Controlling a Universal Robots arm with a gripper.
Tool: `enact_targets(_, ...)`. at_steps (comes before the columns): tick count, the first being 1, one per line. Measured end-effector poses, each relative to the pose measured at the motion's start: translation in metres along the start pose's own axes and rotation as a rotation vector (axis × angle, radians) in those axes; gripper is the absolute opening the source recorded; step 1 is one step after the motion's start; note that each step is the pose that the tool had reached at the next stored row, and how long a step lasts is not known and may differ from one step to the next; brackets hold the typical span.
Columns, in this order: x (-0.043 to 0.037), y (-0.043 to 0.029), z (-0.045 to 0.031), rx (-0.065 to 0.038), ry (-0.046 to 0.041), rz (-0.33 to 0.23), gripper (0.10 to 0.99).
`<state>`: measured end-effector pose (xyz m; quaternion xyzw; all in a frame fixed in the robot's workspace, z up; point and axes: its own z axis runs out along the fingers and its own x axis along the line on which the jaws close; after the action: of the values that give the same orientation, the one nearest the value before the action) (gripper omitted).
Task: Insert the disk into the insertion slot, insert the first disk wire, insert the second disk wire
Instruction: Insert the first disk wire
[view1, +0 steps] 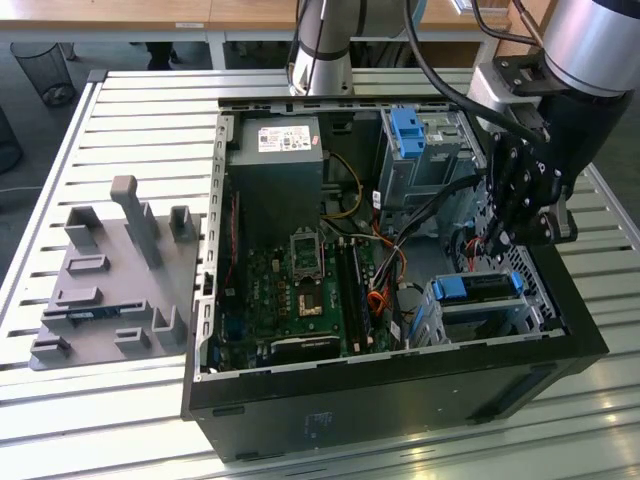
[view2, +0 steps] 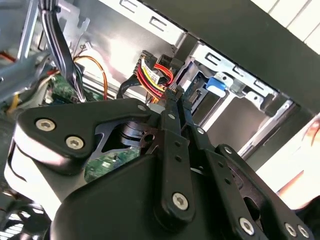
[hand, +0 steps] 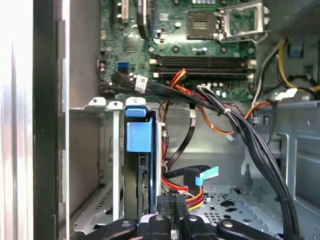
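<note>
The disk (view1: 478, 287), silver with a bright blue carrier rail, sits inside the insertion slot (view1: 500, 320), a low perforated metal cage at the near right corner of the open computer case. My gripper (view1: 497, 248) reaches down into the case just behind that cage. In both wrist views its fingers (view2: 170, 107) stand together on a black connector with red, yellow and black wires (view2: 152, 75), right beside the disk's (hand: 139, 135) back end. A second black cable with a light blue tab (hand: 205, 176) lies loose next to the gripper (hand: 172, 210).
The motherboard (view1: 300, 290) and power supply (view1: 275, 170) fill the case's left half. A taller grey bay with a blue latch (view1: 408, 130) stands at the back right. A thick black wire bundle (hand: 250, 135) crosses near the gripper. A grey fixture plate (view1: 110, 280) lies on the slatted table.
</note>
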<state>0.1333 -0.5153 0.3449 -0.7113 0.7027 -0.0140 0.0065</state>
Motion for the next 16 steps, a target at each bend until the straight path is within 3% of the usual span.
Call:
enact_targets(5,0.0007,0.0002,0.0009,0.004,-0.0022,-0.073,0.165)
enact_targets(12,0.0115,0.0035,0.0012,0.014,-0.0032,-0.074,0.165)
enact_targets(16,0.0127,0.0051,0.0021,0.019,-0.0032,-0.074,0.165)
